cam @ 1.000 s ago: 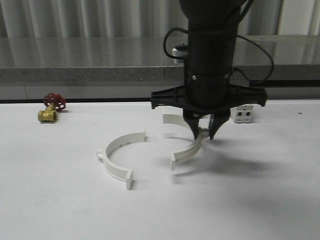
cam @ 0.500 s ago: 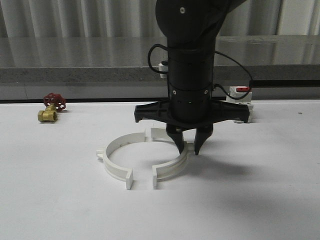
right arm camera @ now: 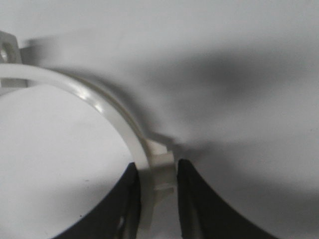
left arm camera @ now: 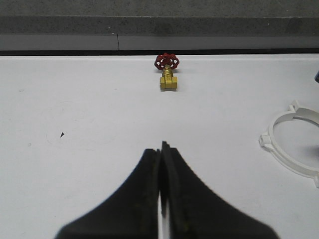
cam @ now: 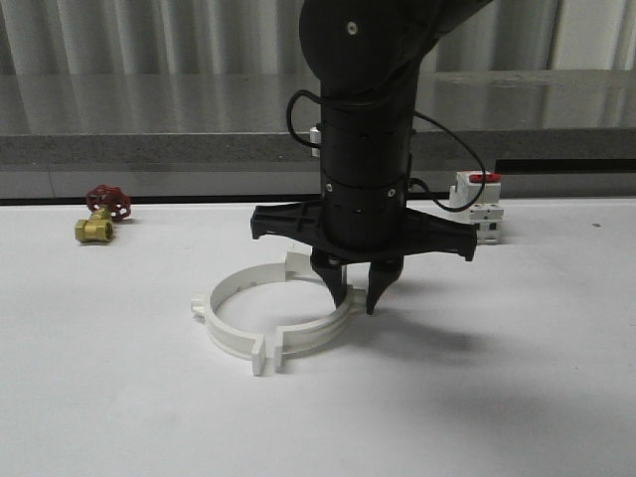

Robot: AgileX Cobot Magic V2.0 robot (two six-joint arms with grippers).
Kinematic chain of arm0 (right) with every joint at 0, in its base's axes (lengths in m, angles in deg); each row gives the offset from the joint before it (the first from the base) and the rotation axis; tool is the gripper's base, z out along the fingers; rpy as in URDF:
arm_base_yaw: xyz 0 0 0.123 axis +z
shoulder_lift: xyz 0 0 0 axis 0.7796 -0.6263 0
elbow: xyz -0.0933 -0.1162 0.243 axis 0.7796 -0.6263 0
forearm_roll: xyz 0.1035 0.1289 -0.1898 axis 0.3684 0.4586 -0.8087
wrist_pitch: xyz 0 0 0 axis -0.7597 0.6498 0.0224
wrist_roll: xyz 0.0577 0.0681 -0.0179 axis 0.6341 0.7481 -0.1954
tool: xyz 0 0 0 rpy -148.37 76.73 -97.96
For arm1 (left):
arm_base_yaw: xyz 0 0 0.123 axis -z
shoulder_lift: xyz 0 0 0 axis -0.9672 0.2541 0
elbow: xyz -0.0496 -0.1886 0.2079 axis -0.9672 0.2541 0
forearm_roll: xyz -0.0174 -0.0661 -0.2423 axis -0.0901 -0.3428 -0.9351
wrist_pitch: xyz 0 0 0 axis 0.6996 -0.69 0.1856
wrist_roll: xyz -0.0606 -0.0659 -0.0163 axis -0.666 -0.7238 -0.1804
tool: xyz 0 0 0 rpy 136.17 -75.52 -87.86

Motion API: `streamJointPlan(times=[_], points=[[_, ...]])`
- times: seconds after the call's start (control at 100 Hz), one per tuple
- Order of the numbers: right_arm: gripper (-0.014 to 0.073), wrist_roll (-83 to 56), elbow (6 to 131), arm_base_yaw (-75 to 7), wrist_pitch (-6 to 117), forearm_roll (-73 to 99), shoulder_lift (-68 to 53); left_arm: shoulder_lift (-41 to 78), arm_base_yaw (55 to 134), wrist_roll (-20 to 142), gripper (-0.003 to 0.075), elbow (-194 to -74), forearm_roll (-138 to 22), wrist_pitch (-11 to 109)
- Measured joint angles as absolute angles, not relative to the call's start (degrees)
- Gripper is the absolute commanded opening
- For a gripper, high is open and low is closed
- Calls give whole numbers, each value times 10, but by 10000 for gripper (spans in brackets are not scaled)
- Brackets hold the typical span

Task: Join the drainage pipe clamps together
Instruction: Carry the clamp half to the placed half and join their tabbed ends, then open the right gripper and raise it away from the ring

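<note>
On the white table (cam: 517, 397), a little left of centre in the front view, the two white plastic semicircular half-rings lie almost as one circle. The right black gripper (cam: 357, 300) points straight down and pinches the right half-ring (cam: 323, 331) at the middle of its arc; the right wrist view shows its fingers (right arm camera: 197, 199) closed on either side of the band at a small raised rib. The left half-ring (cam: 227, 303) lies flat and free. At the near end the flanged tabs sit just beside each other with a thin gap left; the far ends look close too, though the arm partly hides that joint. The left gripper (left arm camera: 161, 194) hovers over bare table with its fingers pressed together, holding nothing, near a brass valve with a red handwheel (left arm camera: 168, 74).

The step in hand looks to be the mating itself. The next move likely calls for a short slide leftward, keeping the held half flat so both pairs of tabs meet squarely without pushing the free half away.
</note>
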State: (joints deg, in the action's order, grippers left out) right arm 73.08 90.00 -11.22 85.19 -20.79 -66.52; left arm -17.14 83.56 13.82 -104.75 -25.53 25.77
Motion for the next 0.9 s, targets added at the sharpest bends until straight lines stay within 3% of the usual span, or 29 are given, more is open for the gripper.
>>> streamJointPlan(times=[0.55, 0.9], points=[[38, 735, 900, -112, 851, -175, -665, -171, 836, 138, -21, -1048, -255, 258], [407, 736, 900, -112, 851, -167, -665, -171, 836, 138, -21, -1048, -255, 258]])
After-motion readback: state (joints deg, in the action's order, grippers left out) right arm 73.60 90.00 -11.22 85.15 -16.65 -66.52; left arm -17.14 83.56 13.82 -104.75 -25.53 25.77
